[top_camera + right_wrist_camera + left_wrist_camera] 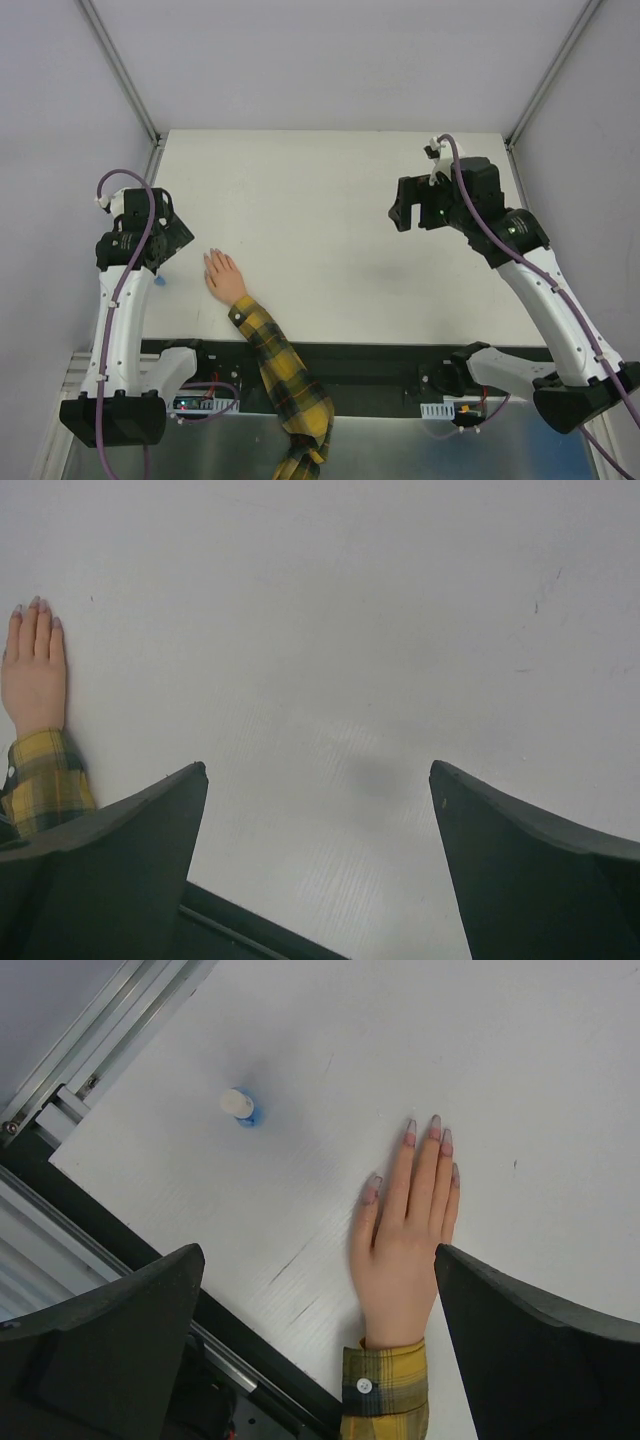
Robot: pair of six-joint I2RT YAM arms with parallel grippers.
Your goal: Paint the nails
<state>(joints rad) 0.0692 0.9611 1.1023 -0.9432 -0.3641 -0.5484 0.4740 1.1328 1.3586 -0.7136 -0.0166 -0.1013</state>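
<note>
Top view: the hand (224,277) in its plaid sleeve (280,370) lies flat on the worktop (330,220) just beside the left gripper (172,236), well apart from the right gripper (418,212). Left wrist view: a small white-capped blue bottle (238,1106), contents hidden, stands left of the nails (432,1135), which show between the left gripper's wide-spread, empty jaws. Right wrist view: that gripper is released too, the hand at the far left.
</note>
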